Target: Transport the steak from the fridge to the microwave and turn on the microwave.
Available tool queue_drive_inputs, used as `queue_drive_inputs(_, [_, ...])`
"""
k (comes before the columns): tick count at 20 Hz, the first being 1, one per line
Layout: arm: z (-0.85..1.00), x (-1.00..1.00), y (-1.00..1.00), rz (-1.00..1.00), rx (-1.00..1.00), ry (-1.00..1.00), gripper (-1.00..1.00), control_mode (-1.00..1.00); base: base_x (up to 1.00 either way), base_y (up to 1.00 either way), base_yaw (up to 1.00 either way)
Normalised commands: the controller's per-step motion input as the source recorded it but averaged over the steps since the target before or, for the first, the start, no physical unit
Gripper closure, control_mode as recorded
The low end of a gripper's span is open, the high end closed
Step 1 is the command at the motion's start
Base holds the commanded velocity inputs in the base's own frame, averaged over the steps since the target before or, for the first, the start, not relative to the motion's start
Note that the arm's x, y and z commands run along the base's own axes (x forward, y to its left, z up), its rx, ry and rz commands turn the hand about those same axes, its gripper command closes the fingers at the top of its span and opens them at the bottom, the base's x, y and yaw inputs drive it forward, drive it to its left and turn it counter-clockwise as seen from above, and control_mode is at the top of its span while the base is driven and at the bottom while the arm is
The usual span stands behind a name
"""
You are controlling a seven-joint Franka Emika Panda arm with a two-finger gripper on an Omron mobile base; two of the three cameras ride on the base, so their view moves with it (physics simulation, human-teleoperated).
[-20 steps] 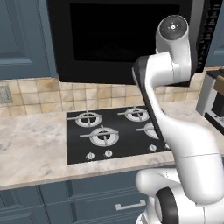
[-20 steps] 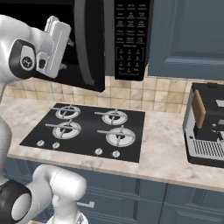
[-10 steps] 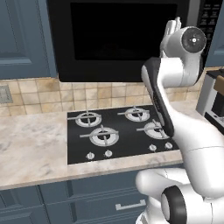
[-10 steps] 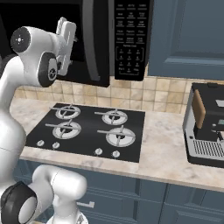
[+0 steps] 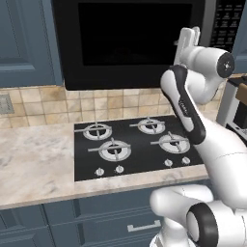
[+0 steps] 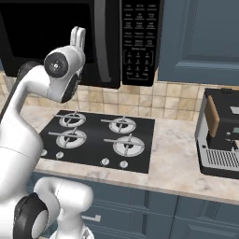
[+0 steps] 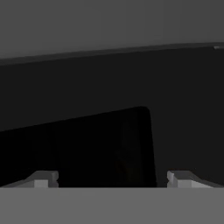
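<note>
Nearest thing is the marble surface (image 6: 177, 163) with the black stovetop (image 6: 98, 140) sunk in along its front edge, coffee machine (image 6: 219, 135) at the right end. Above that, the end effector (image 7: 113, 179) is raised right up against the microwave (image 5: 135, 43), fingertips (image 7: 41, 179) spread wide with nothing between them, facing dark glass. The door looks shut and I can't spot the steak, so I'd guess it's inside. If so, what's left is the start button, so swing right past the curved handle (image 6: 103, 44) to the keypad (image 6: 140, 42). Best bet: close the fingers first and poke with one tip, square on, gently.
</note>
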Motion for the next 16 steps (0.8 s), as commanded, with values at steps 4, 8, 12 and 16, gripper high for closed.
queue_drive_inputs(4, [0.00,0.31,0.02,0.19,0.00,-0.01,-1.00,-1.00,0.00,0.00,0.00])
queue_drive_inputs(8, [0.03,0.26,0.01,0.14,0.00,0.00,-1.00,-1.00,0.00,0.00,0.00])
queue_drive_inputs(12, [0.02,0.22,0.02,0.11,0.00,0.00,-1.00,-1.00,0.00,0.00,0.00])
queue_drive_inputs(16, [0.00,0.16,0.05,0.09,-0.03,0.01,-1.00,-1.00,0.00,0.00,0.00])
